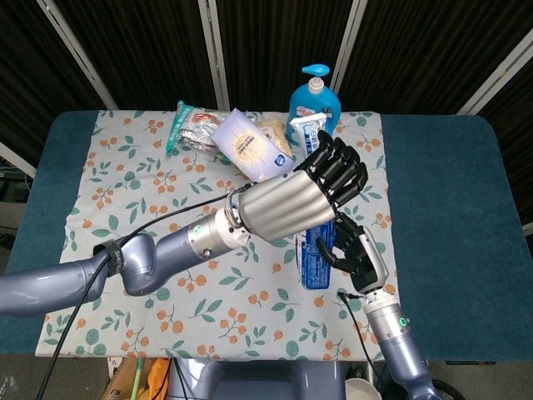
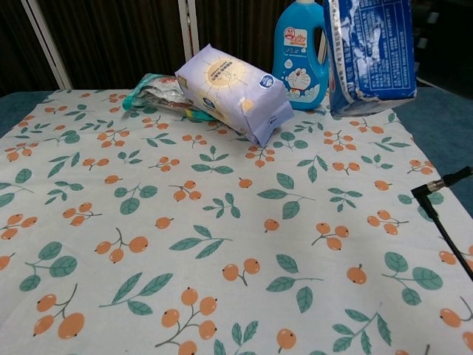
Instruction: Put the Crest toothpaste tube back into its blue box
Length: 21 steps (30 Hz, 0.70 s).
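Left hand [image 1: 304,200] raised mid-table in head view, big silver back toward camera, dark fingers [image 1: 337,167] bunched up top; white-and-blue toothpaste tube [image 1: 306,125] pokes out above them, tail end toward the blue pump bottle [image 1: 315,100]; looks held in that hand but the actual contact is hidden behind the palm, so grip is a judgement; right hand [image 1: 354,254] below and right, fingers wrapped on the blue box [image 1: 315,260], box lifted off the floral cloth [image 1: 166,200]; chest view shows the box [image 2: 369,52] hanging upright, lower end open and ragged just above the cloth, no hands visible there; tube not in the box yet, it sits above and behind the box, the two roughly in line but apart; which box end faces the tube cannot tell, left hand covers it

Clutter at back: lavender pack [image 1: 250,146] leaning on a green foil wrapper [image 1: 187,125], both clear of the hands

Risks, judged: lower flap end looks open, so tube pushed in from top could slide straight through and drop on the cloth; box is thin card, right hand squeezing may flatten the mouth and jam the tube shoulder; left hand blocks the head camera on the insertion point, so misalignment likely goes unseen; tube tail near the pump bottle, a swing back could knock it
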Each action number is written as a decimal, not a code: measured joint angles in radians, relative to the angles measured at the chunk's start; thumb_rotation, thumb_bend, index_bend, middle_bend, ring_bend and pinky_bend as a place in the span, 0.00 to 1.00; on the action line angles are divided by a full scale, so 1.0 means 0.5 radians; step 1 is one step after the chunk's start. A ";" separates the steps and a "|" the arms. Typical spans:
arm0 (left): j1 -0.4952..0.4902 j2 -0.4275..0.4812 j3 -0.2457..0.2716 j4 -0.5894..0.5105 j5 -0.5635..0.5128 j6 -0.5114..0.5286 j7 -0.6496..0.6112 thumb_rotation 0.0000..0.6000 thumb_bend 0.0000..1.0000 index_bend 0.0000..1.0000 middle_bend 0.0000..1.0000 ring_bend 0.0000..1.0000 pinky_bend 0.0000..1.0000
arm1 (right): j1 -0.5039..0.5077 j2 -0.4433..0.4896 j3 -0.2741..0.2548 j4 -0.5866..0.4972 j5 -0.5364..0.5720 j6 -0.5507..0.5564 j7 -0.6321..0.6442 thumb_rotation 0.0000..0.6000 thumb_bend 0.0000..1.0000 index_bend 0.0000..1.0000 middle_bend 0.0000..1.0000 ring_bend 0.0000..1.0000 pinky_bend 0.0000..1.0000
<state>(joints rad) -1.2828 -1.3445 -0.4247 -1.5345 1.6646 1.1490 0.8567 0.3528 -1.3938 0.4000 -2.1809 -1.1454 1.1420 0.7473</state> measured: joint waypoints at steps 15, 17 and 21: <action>0.160 0.089 -0.065 -0.140 0.044 0.334 -0.133 1.00 0.13 0.26 0.32 0.34 0.35 | -0.050 -0.024 0.037 0.079 -0.153 0.057 0.302 1.00 0.41 0.59 0.65 0.63 0.54; 0.222 0.119 -0.041 -0.166 0.062 0.391 -0.144 1.00 0.13 0.26 0.32 0.34 0.35 | -0.065 -0.020 0.066 0.087 -0.171 0.090 0.363 1.00 0.41 0.59 0.65 0.63 0.54; 0.427 0.203 0.046 -0.242 0.102 0.564 -0.194 1.00 0.13 0.26 0.32 0.34 0.35 | -0.092 0.024 0.139 0.101 -0.184 0.137 0.472 1.00 0.41 0.59 0.65 0.62 0.54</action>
<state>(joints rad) -1.0691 -1.2429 -0.4018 -1.6553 1.7158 1.4311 0.7596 0.3069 -1.3815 0.4695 -2.1304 -1.2374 1.2106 0.9835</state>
